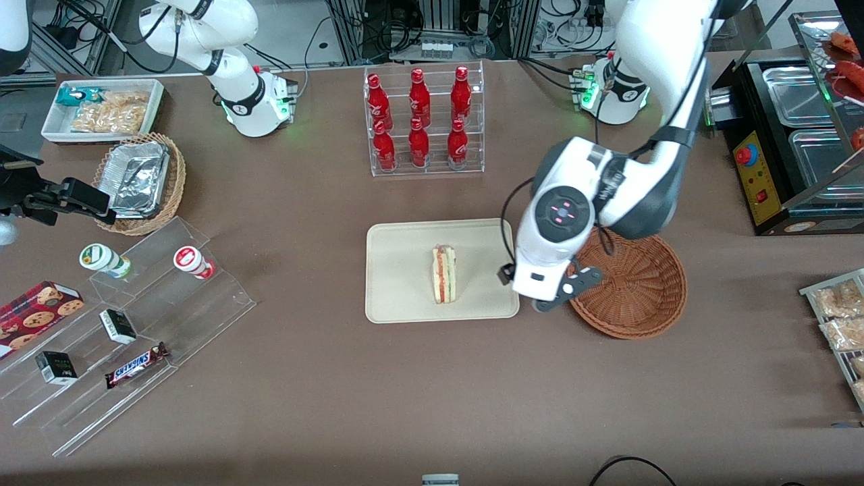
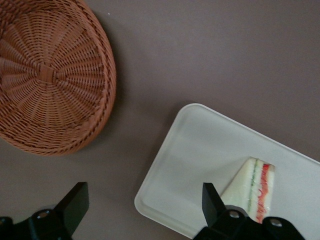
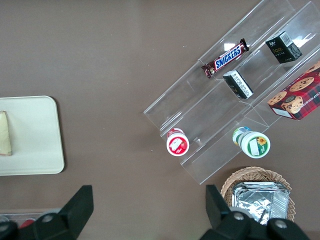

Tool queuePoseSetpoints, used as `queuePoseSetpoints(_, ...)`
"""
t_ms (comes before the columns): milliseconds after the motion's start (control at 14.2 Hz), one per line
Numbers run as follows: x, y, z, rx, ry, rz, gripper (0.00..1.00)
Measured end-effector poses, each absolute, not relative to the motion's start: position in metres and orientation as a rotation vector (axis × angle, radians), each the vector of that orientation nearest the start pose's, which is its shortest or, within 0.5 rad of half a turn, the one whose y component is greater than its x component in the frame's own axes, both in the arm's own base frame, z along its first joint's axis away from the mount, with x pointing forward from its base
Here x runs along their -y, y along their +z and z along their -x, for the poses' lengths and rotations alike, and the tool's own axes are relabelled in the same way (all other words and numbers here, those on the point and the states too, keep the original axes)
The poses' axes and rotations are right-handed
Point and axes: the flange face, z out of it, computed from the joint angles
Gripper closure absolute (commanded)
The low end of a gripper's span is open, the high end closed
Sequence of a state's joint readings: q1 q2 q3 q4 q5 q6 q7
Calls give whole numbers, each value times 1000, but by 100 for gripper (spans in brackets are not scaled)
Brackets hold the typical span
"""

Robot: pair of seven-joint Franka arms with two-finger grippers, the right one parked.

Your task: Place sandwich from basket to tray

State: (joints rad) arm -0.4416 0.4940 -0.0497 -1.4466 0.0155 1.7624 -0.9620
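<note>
**Sandwich on tray, tool empty**

The tool (image 2: 142, 207) hangs spread wide above the counter (image 1: 432, 391) between basket (image 1: 634, 287) and tray (image 1: 405, 270), gripping nothing. The sandwich (image 1: 444, 274) lies on the tray.

The left arm's black two-finger gripper (image 2: 142, 210) hangs with fingers spread over bare brown tablecloth (image 1: 418, 391), in the gap between the flat cream-beige tray (image 1: 398, 297) and the round reddish-brown wicker basket (image 1: 641, 290) (basket holding nothing). On the tray, only the triangular white-bread sandwich (image 1: 444, 275) takes up room, with bare tray surface around it.
</note>
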Motion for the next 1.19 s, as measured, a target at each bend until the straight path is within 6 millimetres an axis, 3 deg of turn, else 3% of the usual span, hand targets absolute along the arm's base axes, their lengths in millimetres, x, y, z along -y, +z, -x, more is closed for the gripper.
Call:
queuePoseSetpoints(281,238,403,-612,644,309,2998,0)
queuePoseSetpoints(632,155,449,-598,471,358,3070,0)
queuePoseSetpoints(912,118,485,-581,372,317,3114,0)
queuePoseSetpoints(1193,109,517,-570,264,242,3157,0)
